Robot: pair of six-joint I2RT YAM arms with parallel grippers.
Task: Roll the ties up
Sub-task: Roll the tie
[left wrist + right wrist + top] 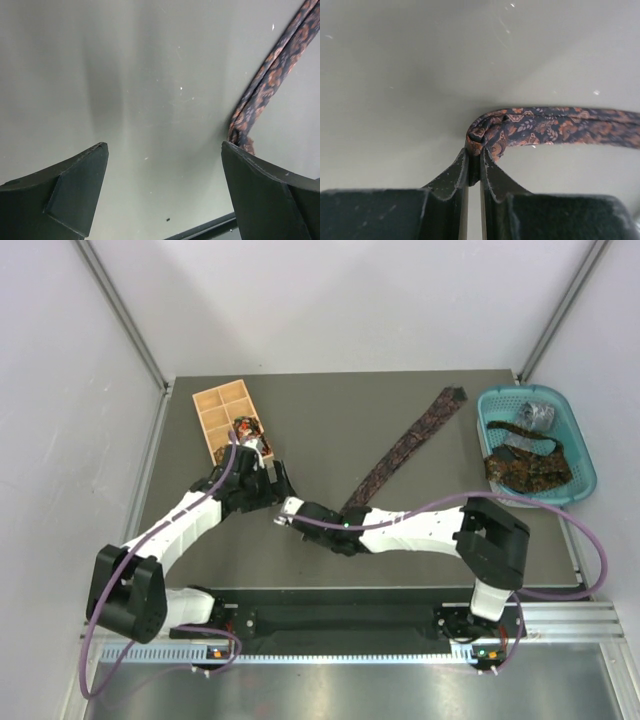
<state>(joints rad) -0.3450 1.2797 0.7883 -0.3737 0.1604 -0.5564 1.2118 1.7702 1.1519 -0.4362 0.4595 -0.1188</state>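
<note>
A maroon-brown paisley tie (405, 445) lies as a long flat strip slanting across the dark table. Its narrow near end runs under my right arm. My right gripper (284, 512) is shut on that end, which is curled into a small fold at the fingertips (475, 150); the rest of the tie (560, 127) trails off to the right. My left gripper (272, 485) is open and empty, low over the table just beside the right one. In the left wrist view the tie (267, 82) ends by the right finger (260, 190).
A tan wooden compartment box (215, 410) at the back left holds a coiled tie (248, 429). A teal basket (578, 440) at the back right holds a grey tie (536, 416) and a dark orange-speckled one (525, 470). Grey walls stand on both sides.
</note>
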